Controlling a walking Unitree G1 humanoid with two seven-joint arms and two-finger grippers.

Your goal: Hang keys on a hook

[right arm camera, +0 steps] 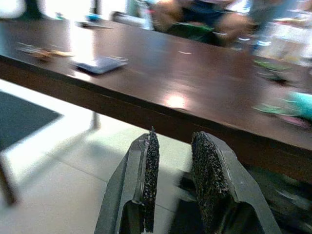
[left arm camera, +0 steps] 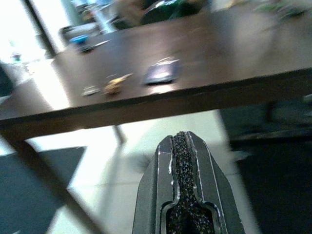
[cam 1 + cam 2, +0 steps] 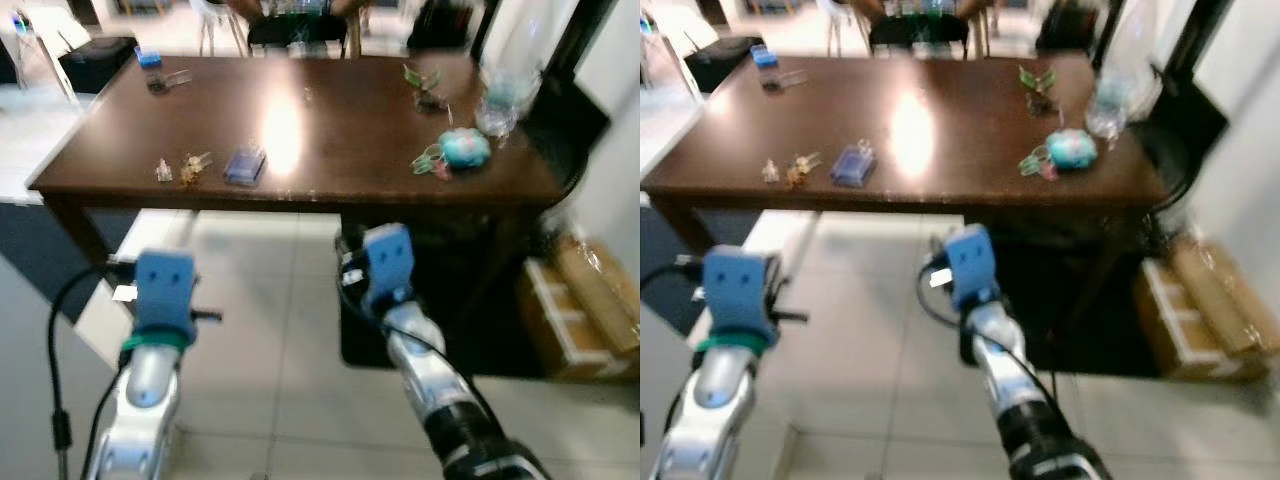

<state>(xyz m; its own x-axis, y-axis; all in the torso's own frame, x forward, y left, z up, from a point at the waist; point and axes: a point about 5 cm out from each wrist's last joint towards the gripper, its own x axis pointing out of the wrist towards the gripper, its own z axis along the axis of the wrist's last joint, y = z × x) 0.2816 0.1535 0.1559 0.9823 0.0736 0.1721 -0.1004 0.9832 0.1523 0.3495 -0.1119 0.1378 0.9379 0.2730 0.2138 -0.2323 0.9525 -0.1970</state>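
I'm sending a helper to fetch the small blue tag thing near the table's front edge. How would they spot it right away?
Start at the long dark wooden table and follow its near edge toward the robot's left. There, beside the bright glare, lies the flat blue tag with a metal ring. To its left sit two small pale and yellowish trinkets; it alone is blue, flat and rectangular.

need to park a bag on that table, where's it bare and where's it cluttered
Bare: the table's middle, between the blue card holder and the teal pouch, back to the far edge. Crowded: the right end by the pouch and bottle, and the front-left edge by the small keys.
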